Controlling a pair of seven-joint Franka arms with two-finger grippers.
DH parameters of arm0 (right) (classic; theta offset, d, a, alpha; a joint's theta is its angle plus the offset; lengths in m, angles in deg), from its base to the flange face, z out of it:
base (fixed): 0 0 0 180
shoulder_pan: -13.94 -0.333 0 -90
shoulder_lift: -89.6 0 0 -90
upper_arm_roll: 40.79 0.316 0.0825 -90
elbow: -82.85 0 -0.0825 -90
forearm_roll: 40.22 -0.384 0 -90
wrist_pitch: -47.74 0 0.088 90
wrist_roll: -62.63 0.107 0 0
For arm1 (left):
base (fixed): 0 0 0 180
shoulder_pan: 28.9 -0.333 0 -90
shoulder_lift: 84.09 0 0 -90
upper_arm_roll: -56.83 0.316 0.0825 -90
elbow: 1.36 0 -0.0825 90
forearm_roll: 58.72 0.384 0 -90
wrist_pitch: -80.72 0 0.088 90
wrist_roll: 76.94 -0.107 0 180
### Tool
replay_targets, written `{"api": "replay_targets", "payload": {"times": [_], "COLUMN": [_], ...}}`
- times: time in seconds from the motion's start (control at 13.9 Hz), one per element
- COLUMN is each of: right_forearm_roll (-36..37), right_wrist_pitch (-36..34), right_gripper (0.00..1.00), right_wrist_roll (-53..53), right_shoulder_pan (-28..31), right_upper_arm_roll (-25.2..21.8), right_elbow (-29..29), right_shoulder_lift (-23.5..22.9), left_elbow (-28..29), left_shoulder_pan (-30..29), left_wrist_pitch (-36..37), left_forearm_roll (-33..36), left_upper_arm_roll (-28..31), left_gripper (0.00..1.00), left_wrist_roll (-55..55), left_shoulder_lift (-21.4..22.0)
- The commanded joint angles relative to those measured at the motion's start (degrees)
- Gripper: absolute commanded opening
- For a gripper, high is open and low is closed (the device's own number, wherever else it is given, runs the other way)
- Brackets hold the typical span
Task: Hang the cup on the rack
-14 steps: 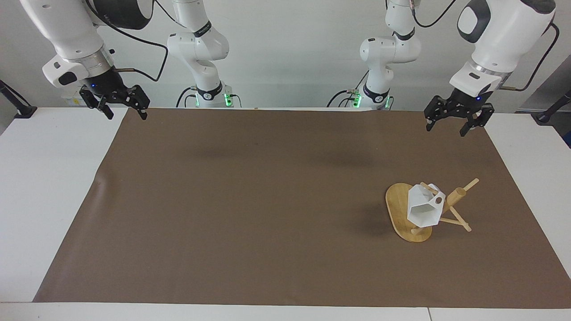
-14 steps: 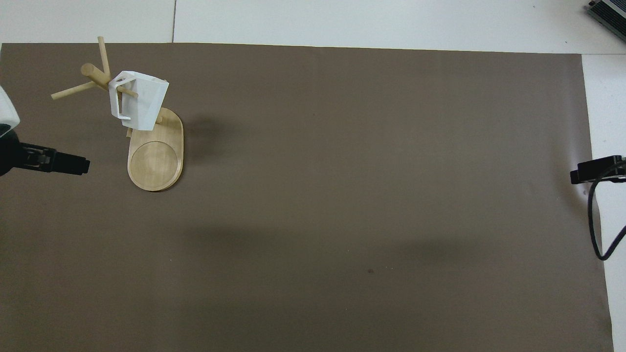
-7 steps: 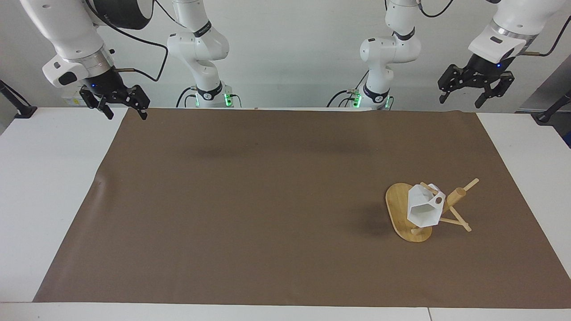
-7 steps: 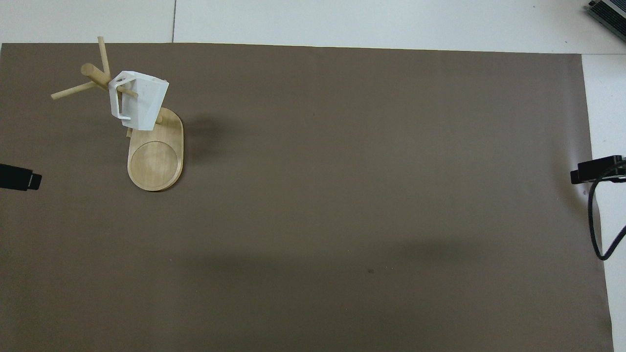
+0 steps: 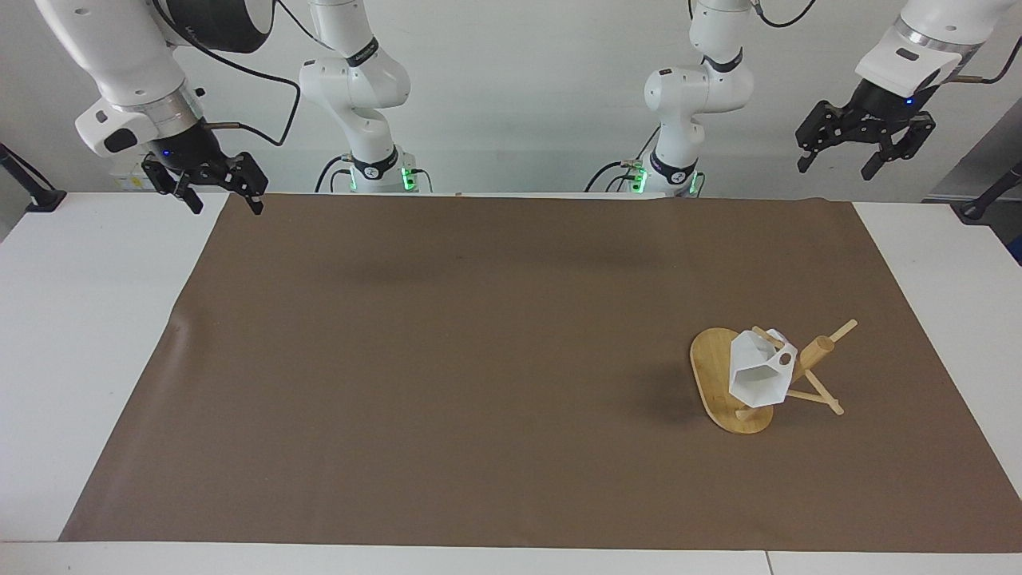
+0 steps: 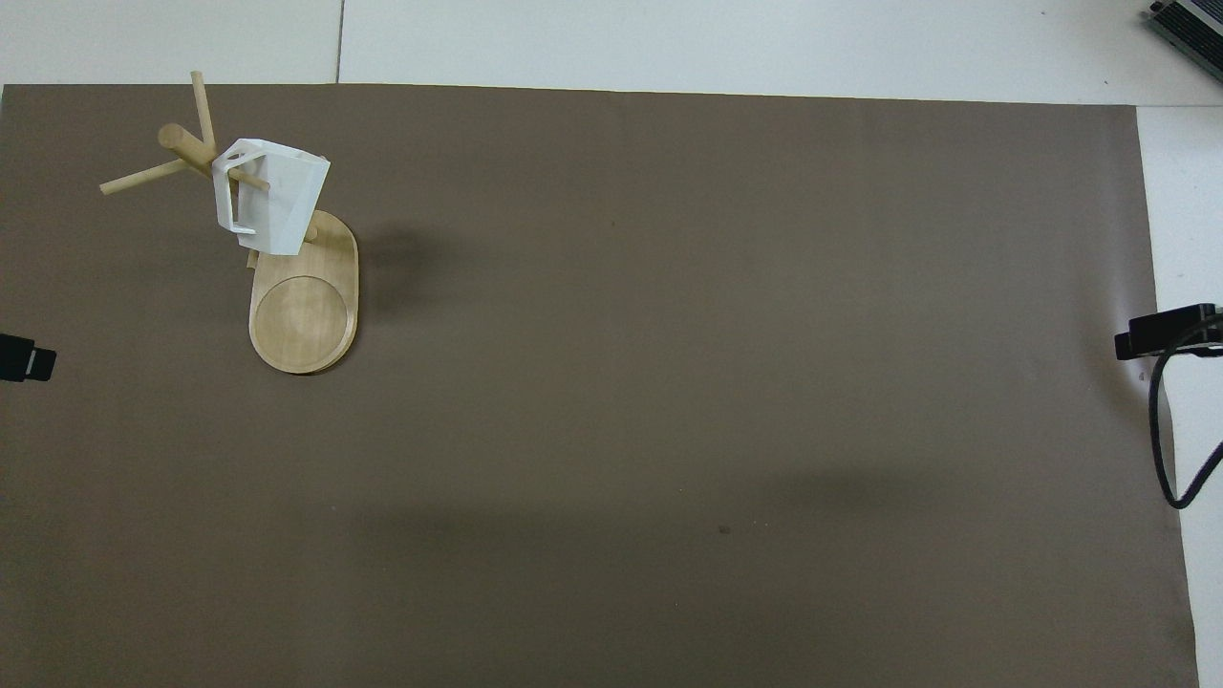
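Observation:
The white faceted cup [image 5: 758, 374] hangs by its handle on a peg of the bamboo rack [image 5: 718, 375], which stands on the brown mat toward the left arm's end of the table. In the overhead view the cup [image 6: 272, 196] hangs over the rack's oval base [image 6: 304, 311]. My left gripper [image 5: 865, 148] is open and empty, raised high over the left arm's end of the table, apart from the rack; only its tip [image 6: 24, 358] shows from overhead. My right gripper [image 5: 215, 192] is open and empty, waiting over the middle of the mat's edge at the right arm's end.
A brown mat [image 5: 479, 359] covers most of the white table. A black cable [image 6: 1161, 430] loops by the right gripper's tip [image 6: 1161, 330] in the overhead view. The two arm bases stand at the table's robot edge.
My left gripper has risen and drawn back toward its end of the table. The cup, rack and right arm have not moved.

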State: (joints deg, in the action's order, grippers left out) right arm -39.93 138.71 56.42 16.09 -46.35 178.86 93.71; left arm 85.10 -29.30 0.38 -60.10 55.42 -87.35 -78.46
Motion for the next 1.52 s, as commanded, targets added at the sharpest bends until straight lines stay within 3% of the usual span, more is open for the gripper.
{"api": "replay_targets", "payload": {"times": [0.0,0.29,0.65,1.23,1.44], "right_forearm_roll": [-1.2,-1.2,-1.2,-1.2,-1.2], "right_wrist_pitch": [0.1,0.1,0.1,0.1,0.1], "right_gripper": [1.00,1.00,1.00,1.00,1.00], "right_wrist_roll": [1.1,1.1,1.1,1.1,1.1], "right_shoulder_pan": [0.0,0.0,0.0,0.0,0.0], "right_upper_arm_roll": [0.1,0.1,0.1,0.1,0.1], "right_elbow": [1.4,1.4,1.4,1.4,1.4], "right_shoulder_lift": [1.3,1.3,1.3,1.3,1.3], "left_elbow": [-1.5,-2.3,-1.6,2.0,2.5], "left_shoulder_pan": [1.4,7.3,6.5,-3.3,-3.6], "left_wrist_pitch": [-0.7,-0.2,0.3,0.5,0.2], "left_forearm_roll": [0.9,1.0,1.4,1.3,1.3], "left_upper_arm_roll": [1.1,8.5,8.4,-2.3,-2.1], "left_gripper": [1.00,1.00,1.00,1.00,1.00], "left_wrist_roll": [0.7,0.6,-1.0,-1.5,-1.5], "left_shoulder_lift": [-1.4,-3.3,-2.0,-0.1,0.4]}}
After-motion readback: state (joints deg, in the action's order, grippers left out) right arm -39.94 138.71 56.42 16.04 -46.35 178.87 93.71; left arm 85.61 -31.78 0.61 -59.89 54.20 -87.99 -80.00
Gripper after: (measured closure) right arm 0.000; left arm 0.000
